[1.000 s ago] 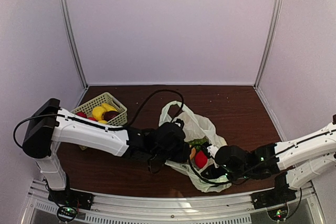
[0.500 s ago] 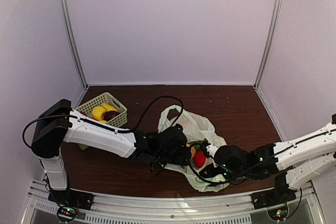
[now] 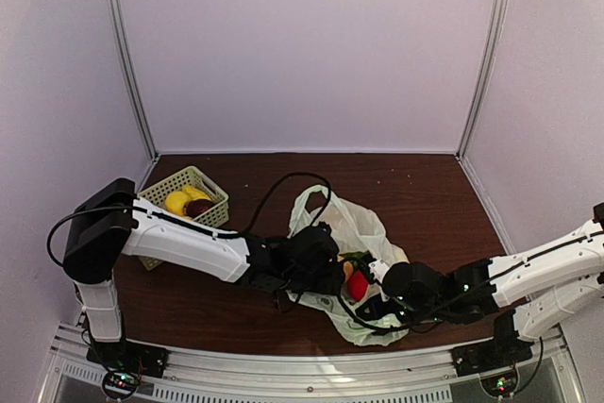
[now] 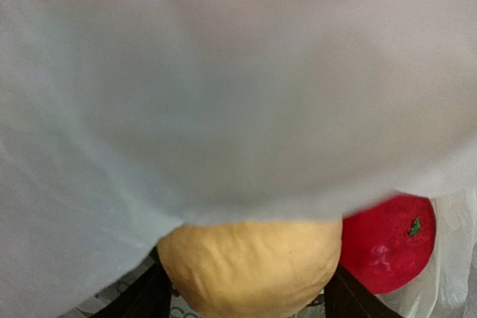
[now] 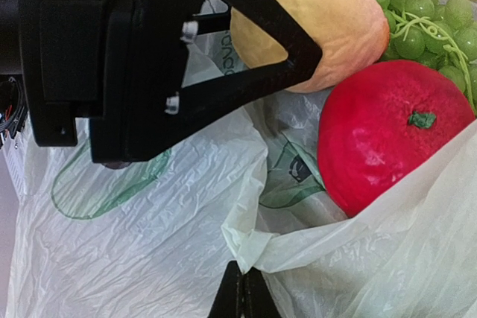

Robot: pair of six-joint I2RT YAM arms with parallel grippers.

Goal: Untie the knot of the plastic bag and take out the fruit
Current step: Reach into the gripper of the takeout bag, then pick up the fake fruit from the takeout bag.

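Left claw (image 3: 340, 275) now sits deeper in the plastic bag (image 3: 360, 224), straddling the peach-coloured fruit (image 5: 313, 20); clamp I can't confirm, lift-out next.

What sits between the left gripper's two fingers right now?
The peach-coloured fruit, flanked by the left gripper's dark fingers in the left wrist view, below the plastic bag film; whether they squeeze it is unclear.
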